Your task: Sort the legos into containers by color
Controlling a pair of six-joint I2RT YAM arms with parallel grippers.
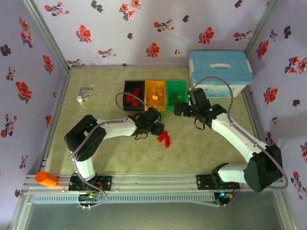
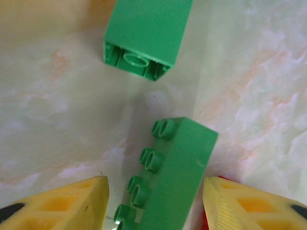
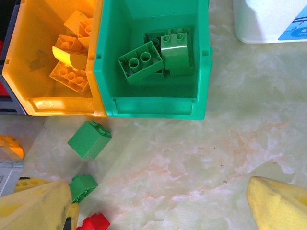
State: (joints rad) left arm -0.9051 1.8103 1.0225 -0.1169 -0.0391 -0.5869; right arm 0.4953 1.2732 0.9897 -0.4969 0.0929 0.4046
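Left gripper was spread, straddling 1 long green lego on the table. Right gripper was spread, empty, in front of the green bin.

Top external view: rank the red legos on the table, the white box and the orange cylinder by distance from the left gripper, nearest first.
1. Red legos, just beside the left gripper.
2. White box, back right corner.
3. Orange cylinder, near left edge.
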